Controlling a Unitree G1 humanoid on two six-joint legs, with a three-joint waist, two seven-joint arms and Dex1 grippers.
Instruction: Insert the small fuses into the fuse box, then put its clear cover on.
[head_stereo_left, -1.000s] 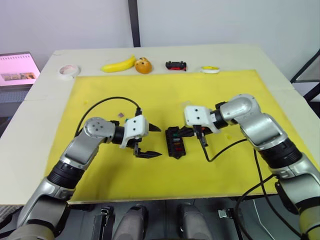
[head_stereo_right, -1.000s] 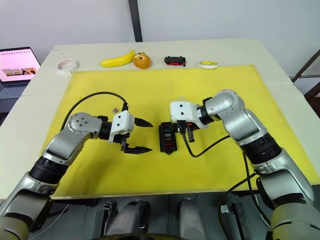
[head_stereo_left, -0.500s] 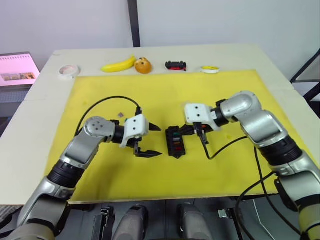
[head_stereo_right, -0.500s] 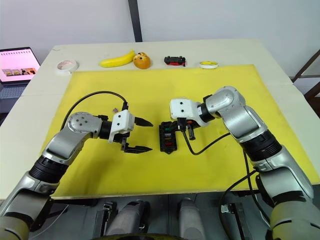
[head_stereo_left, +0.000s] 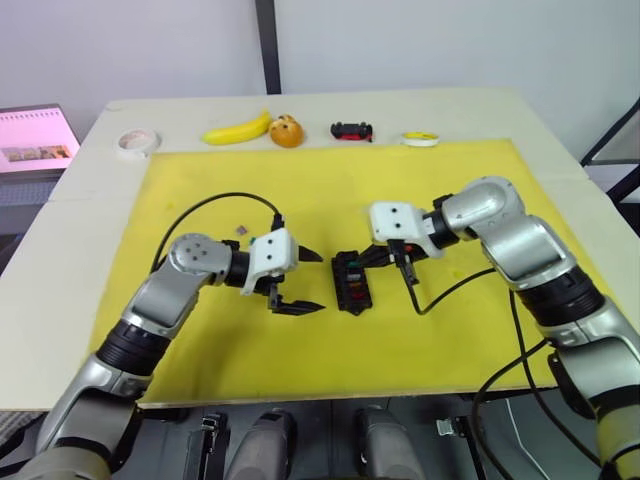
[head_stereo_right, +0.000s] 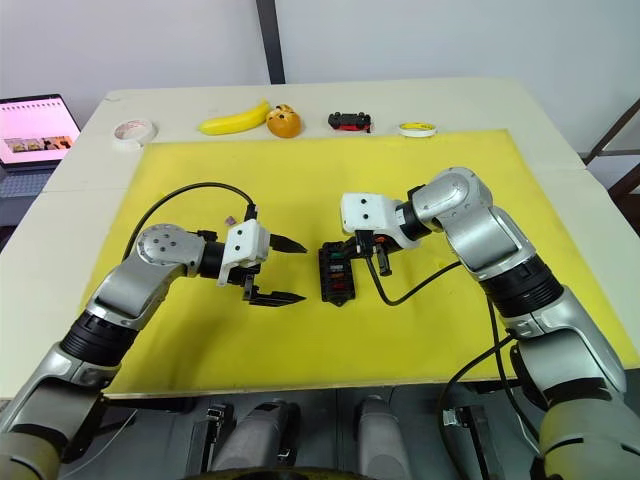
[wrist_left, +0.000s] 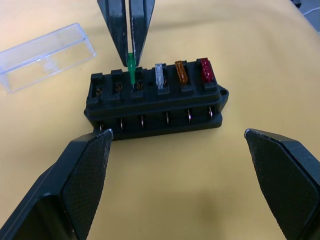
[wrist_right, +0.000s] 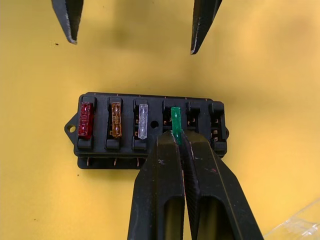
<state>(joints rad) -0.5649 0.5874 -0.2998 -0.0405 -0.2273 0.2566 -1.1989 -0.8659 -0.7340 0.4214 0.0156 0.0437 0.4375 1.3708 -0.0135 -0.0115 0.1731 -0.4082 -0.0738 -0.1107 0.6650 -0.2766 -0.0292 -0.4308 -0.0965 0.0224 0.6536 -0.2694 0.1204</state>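
Fuse box (head_stereo_left: 351, 282) at frame centre on yellow mat (head_stereo_left: 330, 180); red, orange, clear fuses seated. Right end effector (wrist_right: 177, 134) pinches green fuse (wrist_right: 175, 120) at fourth slot. Left end effector (head_stereo_left: 303, 281) spread beside box. Clear cover (wrist_left: 45, 55) lies just beyond box.

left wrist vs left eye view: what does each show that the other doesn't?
Left wrist alone: the clear cover lying on the mat beside the fuse box, and the red, orange and clear fuses seated in their slots, told apart one by one. Left eye alone: the banana, toy car and tape roll along the table's far edge. Both: the fuse box, the open left claw, and the right claw shut on the green fuse at a slot.
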